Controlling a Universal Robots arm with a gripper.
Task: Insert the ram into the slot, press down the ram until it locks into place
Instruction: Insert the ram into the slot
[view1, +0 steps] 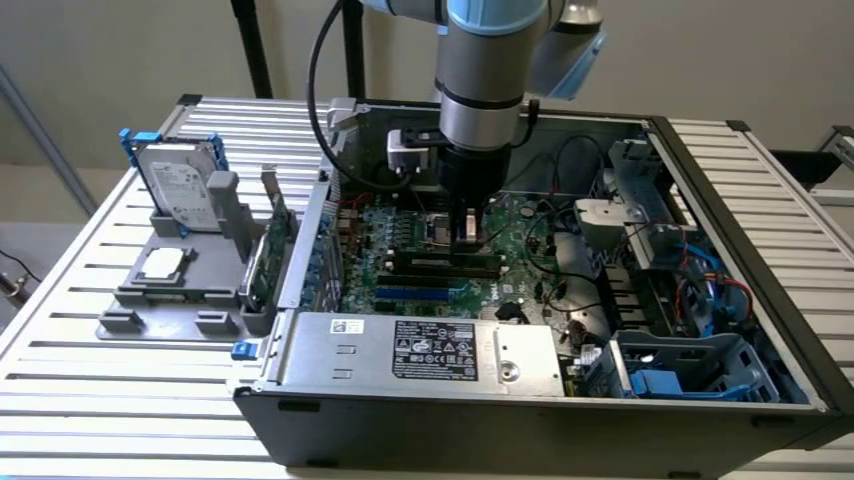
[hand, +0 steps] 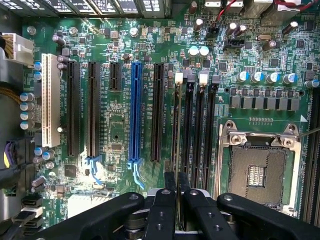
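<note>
My gripper (view1: 467, 238) reaches down into the open computer case (view1: 534, 420), right over the black memory slots (view1: 441, 265). In the wrist view the ram (hand: 177, 135) appears edge-on as a thin green strip running between my fingers (hand: 170, 192). The gripper (hand: 177, 189) is shut on it. The ram lies along the outermost black slot (hand: 174, 120), the one with a white end clip (hand: 179, 77). Three like slots (hand: 200, 130) lie parallel beside it. I cannot tell how deep the ram sits in the slot.
A bright blue slot (hand: 135, 110), black expansion slots (hand: 92, 110) and a white one (hand: 50, 100) lie to one side, the open CPU socket (hand: 257, 170) to the other. The power supply (view1: 427, 350) and drive cage (view1: 681, 365) line the case front. A hard drive (view1: 180, 185) stands on a grey fixture (view1: 174, 285) outside.
</note>
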